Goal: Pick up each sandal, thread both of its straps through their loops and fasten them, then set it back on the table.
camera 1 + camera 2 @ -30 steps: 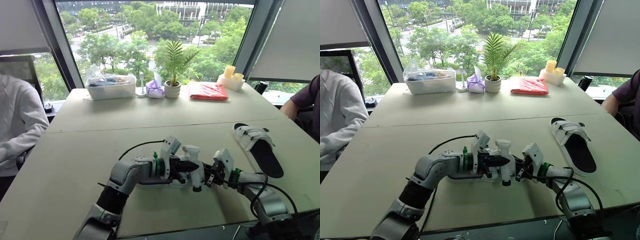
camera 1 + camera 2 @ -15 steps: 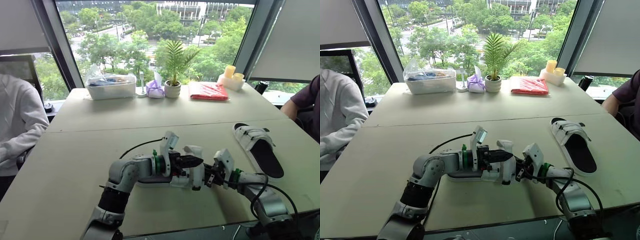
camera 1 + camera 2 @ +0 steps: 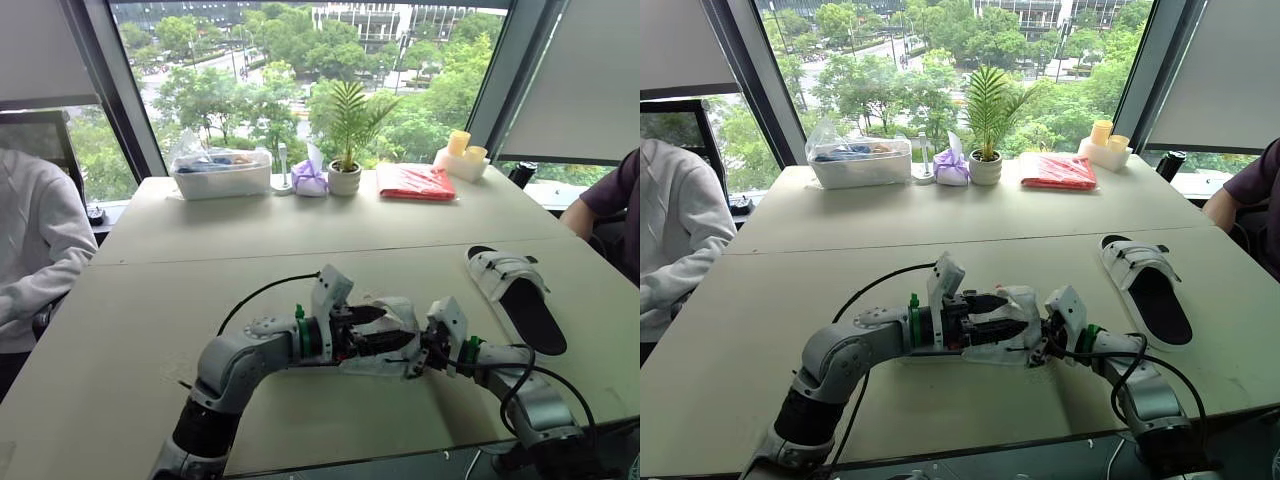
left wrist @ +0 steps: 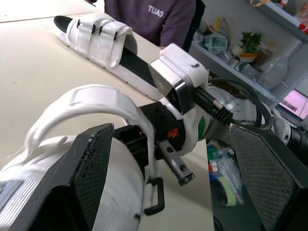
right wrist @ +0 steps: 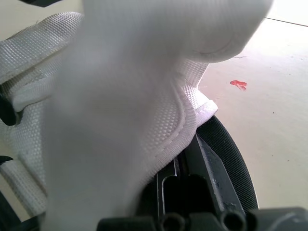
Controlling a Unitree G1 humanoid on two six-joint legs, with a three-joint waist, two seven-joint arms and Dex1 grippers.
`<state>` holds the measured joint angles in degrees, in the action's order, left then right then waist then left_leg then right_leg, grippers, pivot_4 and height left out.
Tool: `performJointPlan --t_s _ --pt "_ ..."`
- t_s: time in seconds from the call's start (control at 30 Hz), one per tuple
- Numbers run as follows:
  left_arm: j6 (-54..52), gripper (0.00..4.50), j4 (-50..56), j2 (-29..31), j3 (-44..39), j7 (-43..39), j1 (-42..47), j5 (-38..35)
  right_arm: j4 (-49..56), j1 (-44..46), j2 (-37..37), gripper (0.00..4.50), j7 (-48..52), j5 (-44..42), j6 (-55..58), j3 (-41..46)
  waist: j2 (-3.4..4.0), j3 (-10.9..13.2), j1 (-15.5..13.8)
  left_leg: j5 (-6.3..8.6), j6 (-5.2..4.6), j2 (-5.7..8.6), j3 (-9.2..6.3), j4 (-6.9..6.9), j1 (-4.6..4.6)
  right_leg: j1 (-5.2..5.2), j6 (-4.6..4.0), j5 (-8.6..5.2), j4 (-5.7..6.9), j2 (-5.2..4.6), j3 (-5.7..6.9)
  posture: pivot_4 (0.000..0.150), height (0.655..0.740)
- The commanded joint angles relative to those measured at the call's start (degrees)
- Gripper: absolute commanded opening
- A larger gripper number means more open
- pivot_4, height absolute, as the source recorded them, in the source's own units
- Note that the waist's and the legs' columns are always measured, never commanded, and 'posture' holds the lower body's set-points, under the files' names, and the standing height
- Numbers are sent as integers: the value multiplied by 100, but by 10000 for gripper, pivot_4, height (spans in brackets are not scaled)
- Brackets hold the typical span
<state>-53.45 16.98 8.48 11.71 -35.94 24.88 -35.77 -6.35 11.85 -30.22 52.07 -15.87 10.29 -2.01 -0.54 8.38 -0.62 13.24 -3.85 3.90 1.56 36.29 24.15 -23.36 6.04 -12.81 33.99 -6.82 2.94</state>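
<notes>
A white-strapped sandal (image 3: 385, 345) lies at the near middle of the table (image 3: 150, 300), between my two grippers. My left gripper (image 3: 372, 328) is open, its black fingers (image 4: 91, 178) spread wide, and a white strap (image 4: 96, 101) arches over one of them. From the other side, my right gripper (image 3: 418, 358) is shut on that sandal's strap beside the black loop (image 4: 156, 199). A second sandal (image 3: 518, 295), black-soled with both white straps closed over it, lies flat at the right.
Along the far edge stand a clear plastic box (image 3: 222, 172), a purple pouch (image 3: 310, 178), a potted plant (image 3: 346, 170), a red packet (image 3: 414, 182) and yellow cups (image 3: 460, 155). A person in a white sleeve (image 3: 30, 250) sits left; another person's arm (image 3: 610, 200) rests right.
My left gripper has gone from shut to wide open. The strap that stood upright now arches over one of that gripper's fingers. The right gripper has stayed put.
</notes>
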Motion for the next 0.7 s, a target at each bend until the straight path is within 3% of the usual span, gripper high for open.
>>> performJointPlan --t_s 0.03,0.27,0.7 --pt "-49 39464 358 110 -64 -41 -196 -220 -257 -210 -23 0 49 195 167 -224 0 0 -6 0 0 0 0 0 0 -1 -1 -1 0 0 0 1500 7388" --pt "214 39464 341 225 352 -42 -319 39 -353 -147 -153 0 128 169 210 -135 0 0 -19 0 0 0 0 0 -3 -4 -2 -2 -1 -1 0 1500 7388" --pt "530 39464 -766 -569 987 271 404 657 -387 -47 -109 0 63 95 298 2 -1 0 -23 0 -1 0 0 3 -3 9 -1 -1 -2 -1 1 1500 7388"
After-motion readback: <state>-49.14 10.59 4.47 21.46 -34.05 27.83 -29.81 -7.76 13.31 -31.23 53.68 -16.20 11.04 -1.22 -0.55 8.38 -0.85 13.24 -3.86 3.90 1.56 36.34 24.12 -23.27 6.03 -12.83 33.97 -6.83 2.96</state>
